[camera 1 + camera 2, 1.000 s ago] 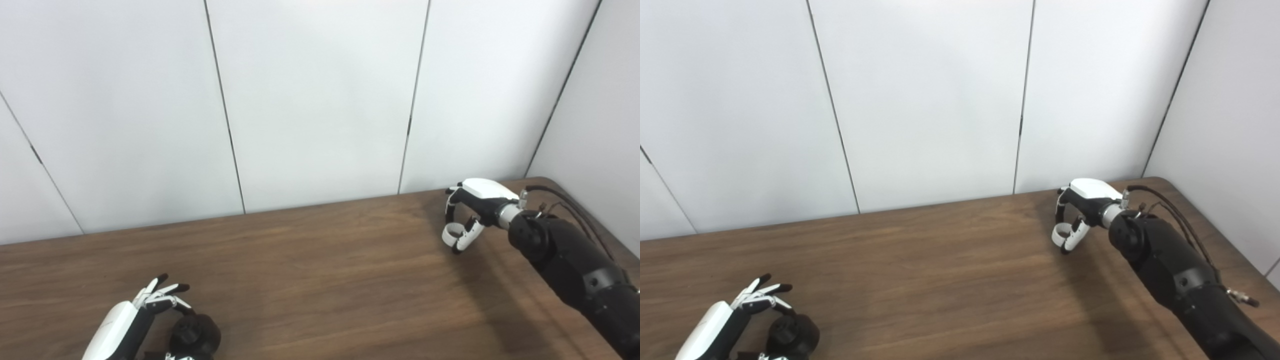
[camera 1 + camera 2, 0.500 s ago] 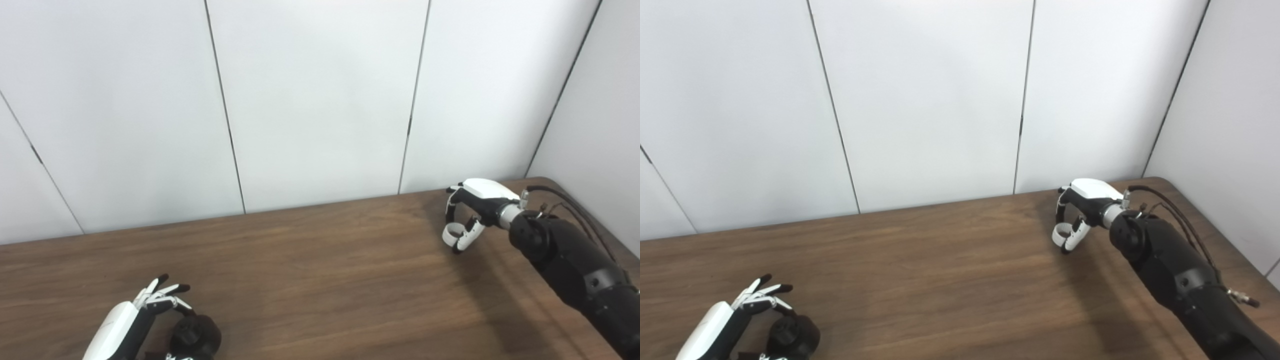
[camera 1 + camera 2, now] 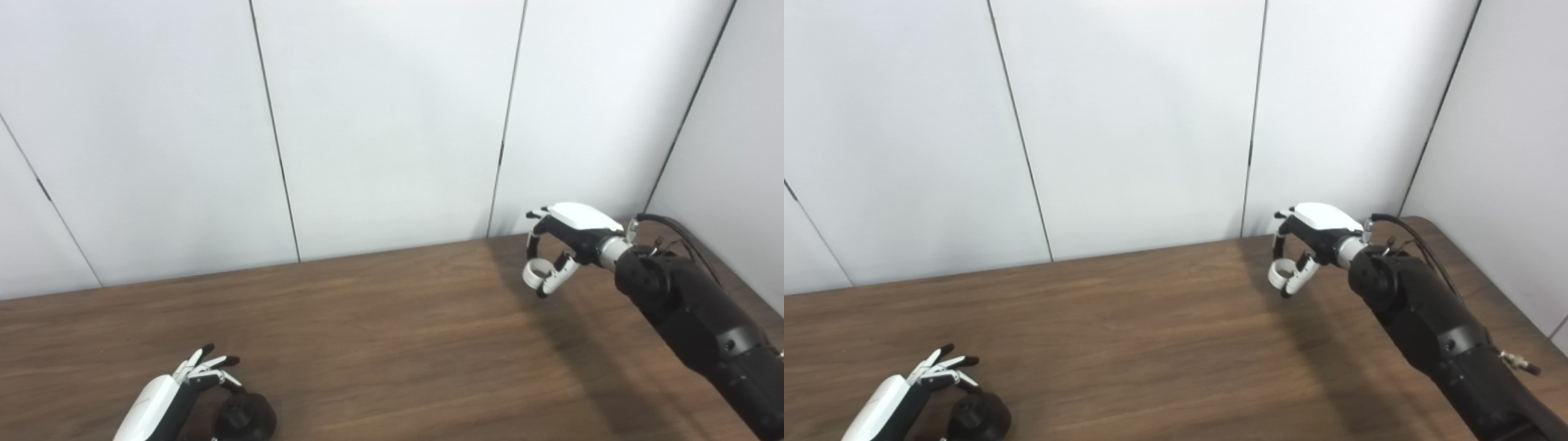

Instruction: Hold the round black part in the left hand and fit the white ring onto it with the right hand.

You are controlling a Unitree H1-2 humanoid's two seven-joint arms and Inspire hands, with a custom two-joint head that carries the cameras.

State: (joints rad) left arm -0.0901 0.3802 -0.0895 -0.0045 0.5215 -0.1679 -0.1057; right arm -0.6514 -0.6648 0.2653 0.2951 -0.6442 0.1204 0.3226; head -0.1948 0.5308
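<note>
Right hand (image 3: 566, 239) has lifted off the table (image 3: 392, 331) and shifted left, white ring (image 3: 534, 270) pinched in its fingers; left hand (image 3: 168, 401) slid lower, curled around round black part (image 3: 248, 418) near bottom edge, hold unclear; one ring, one black part

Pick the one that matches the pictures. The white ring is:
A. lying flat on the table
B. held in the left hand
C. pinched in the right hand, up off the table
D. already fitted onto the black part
C: the white ring sits pinched in the right hand, raised above the table, far from the black part beside the left hand.
</note>
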